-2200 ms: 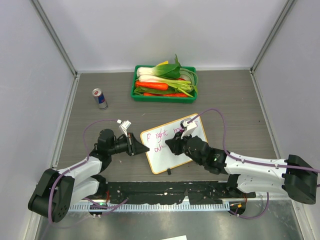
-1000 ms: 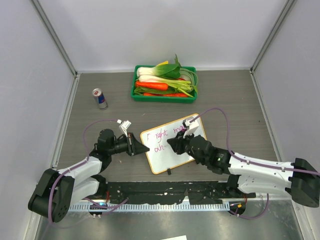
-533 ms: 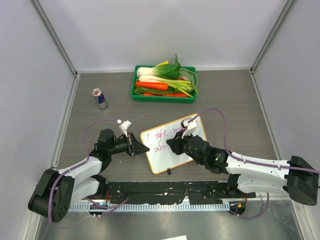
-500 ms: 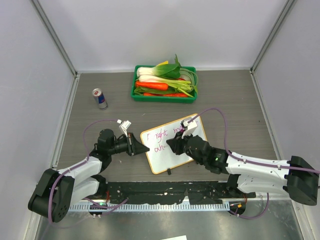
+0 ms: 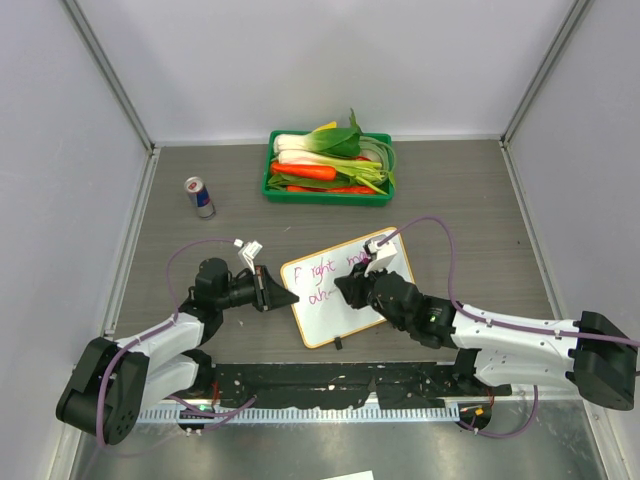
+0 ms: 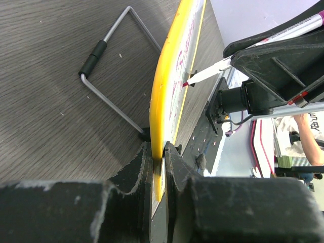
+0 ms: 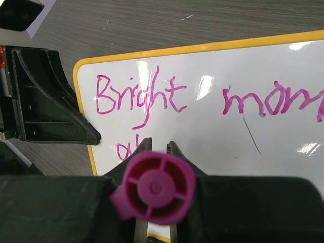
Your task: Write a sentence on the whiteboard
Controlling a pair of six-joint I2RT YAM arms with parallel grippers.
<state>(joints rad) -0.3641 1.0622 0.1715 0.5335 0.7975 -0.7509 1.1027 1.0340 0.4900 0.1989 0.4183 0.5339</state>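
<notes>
The whiteboard (image 5: 325, 318) lies in front of the arms, white with a yellow rim (image 6: 161, 96). My left gripper (image 5: 284, 297) is shut on its left edge, the rim pinched between the fingers (image 6: 139, 164). The sentence (image 7: 139, 96) is in magenta: "Bright mom…" on the top line, with "ah" (image 7: 123, 150) begun below. My right gripper (image 5: 347, 289) is shut on a magenta marker (image 7: 154, 188) and stands over the second line. In the left wrist view the marker's tip (image 6: 188, 84) meets the board's face. The marker's end hides the tip in the right wrist view.
A green tray (image 5: 290, 193) of vegetables stands at the back middle. A drink can (image 5: 200, 197) stands at the back left. A bent metal wire with a black sleeve (image 6: 93, 53) is the board's own stand, behind it. Grey walls enclose the table.
My right gripper has made small shifts with the marker over the second line. The left gripper and the board have stayed put.
</notes>
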